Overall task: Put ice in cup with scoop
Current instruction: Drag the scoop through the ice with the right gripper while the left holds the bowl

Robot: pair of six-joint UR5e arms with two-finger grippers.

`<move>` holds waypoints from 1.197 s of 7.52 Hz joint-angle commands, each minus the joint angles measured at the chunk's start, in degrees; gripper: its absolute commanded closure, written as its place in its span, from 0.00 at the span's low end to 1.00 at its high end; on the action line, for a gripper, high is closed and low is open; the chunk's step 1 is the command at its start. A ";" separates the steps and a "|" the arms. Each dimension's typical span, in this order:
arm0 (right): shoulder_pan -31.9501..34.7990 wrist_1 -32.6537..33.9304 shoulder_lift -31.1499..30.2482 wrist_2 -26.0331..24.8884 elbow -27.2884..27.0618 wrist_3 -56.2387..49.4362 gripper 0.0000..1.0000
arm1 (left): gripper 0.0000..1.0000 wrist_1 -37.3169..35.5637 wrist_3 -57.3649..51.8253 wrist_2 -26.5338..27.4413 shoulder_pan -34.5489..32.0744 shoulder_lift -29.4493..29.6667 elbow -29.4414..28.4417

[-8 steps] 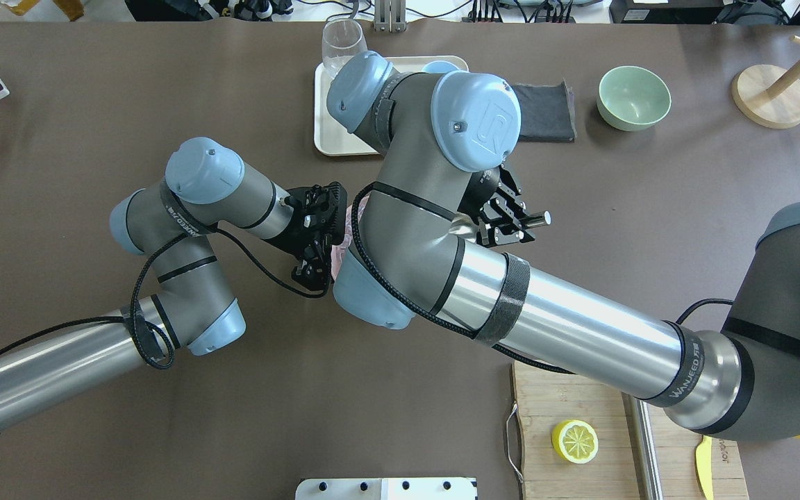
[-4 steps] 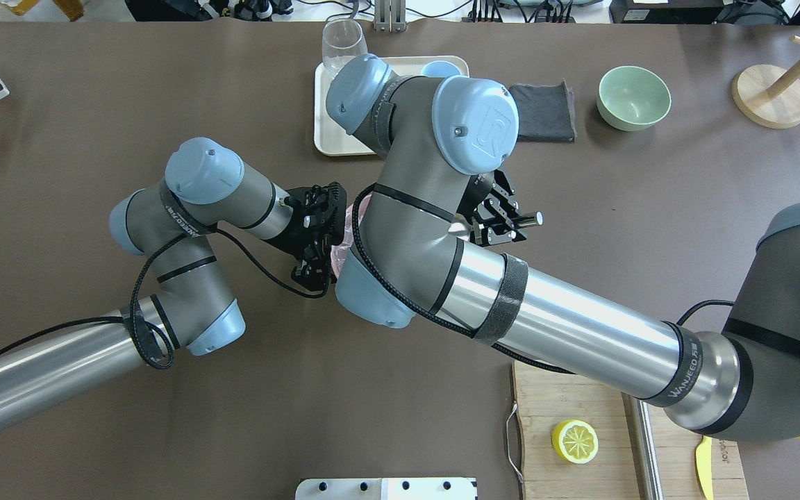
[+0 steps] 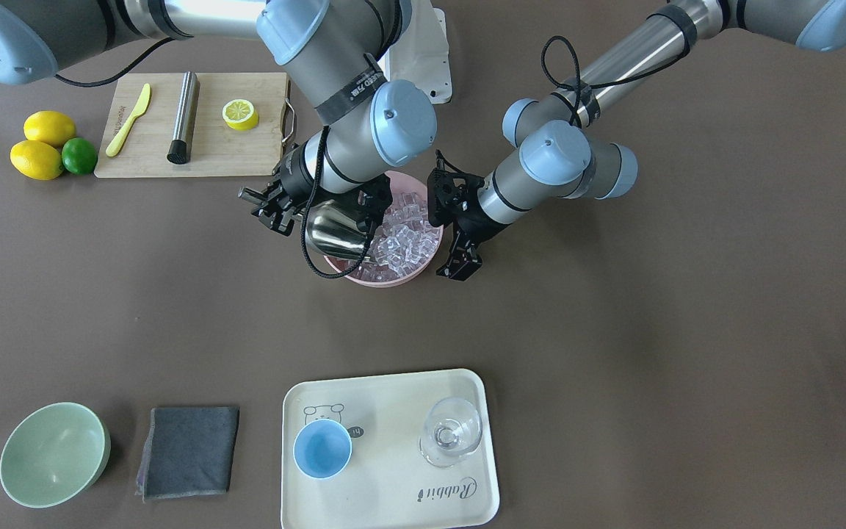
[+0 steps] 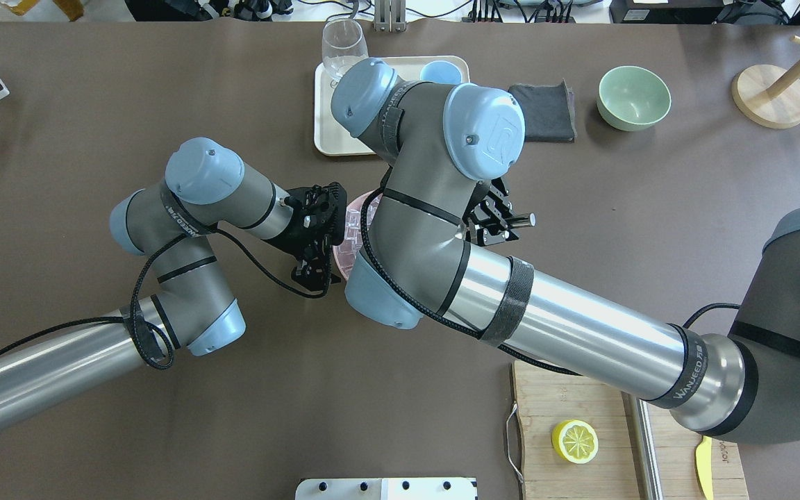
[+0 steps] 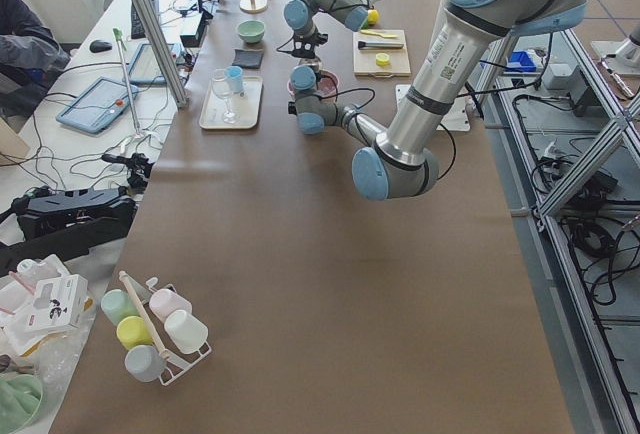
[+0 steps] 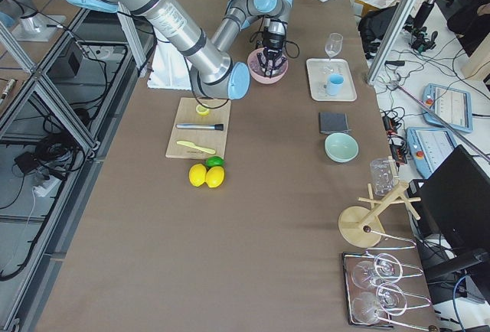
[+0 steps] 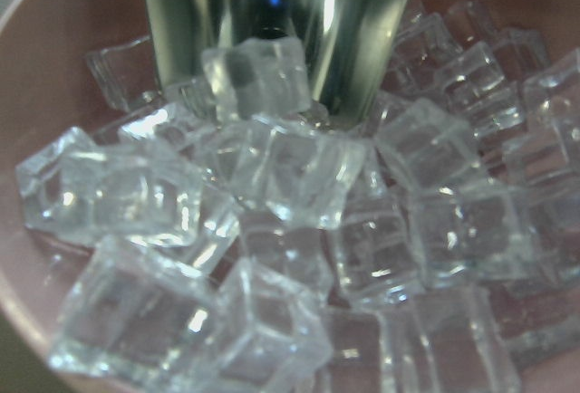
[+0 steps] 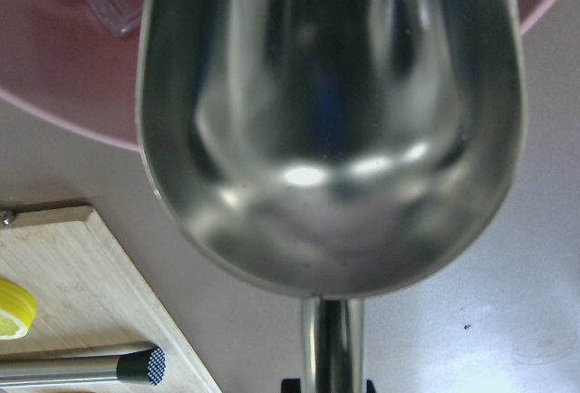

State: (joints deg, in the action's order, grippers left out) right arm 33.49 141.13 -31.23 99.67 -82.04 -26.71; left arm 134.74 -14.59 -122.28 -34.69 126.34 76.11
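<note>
The ice (image 3: 407, 239) fills a pink bowl (image 3: 382, 279) at mid-table, and in the left wrist view it (image 7: 272, 230) is seen close up. My right gripper (image 3: 274, 208) is shut on the handle of the steel scoop (image 3: 335, 229). The scoop's trough dips into the bowl's edge against the ice and looks empty in the right wrist view (image 8: 331, 112). My left gripper (image 3: 458, 263) sits at the bowl's opposite rim and appears shut on it. The light-blue cup (image 3: 322, 449) stands empty on the cream tray (image 3: 393, 507), far from both grippers.
A clear glass (image 3: 451, 433) shares the tray. A grey cloth (image 3: 188, 450) and a pale green bowl (image 3: 52, 455) lie beside the tray. A cutting board (image 3: 247, 154) with a lemon half, a steel cylinder and a yellow knife is behind the right gripper, with lemons and a lime beside it.
My right arm has shifted toward the bowl, carrying the scoop further in over the ice. The left arm and the bowl have not moved.
</note>
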 commanded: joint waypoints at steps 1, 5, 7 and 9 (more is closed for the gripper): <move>0.00 -2.08 -0.23 0.62 -0.14 2.45 1.00 | 0.02 0.00 0.00 0.03 -0.02 -0.04 0.00; 0.00 -4.80 -1.11 2.37 -1.72 6.73 1.00 | 0.02 0.00 0.00 0.03 -0.02 -0.04 0.00; 0.00 -7.44 -1.90 2.90 -2.42 8.69 1.00 | 0.02 0.00 -0.09 0.12 -0.02 -0.04 0.00; 0.00 -9.02 -4.52 4.66 -6.01 12.46 1.00 | 0.02 -0.09 -0.09 0.12 -0.02 -0.13 0.00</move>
State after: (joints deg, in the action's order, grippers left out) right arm 33.49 133.65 -33.70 103.15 -85.27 -16.97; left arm 134.73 -14.66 -122.18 -34.72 126.25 76.11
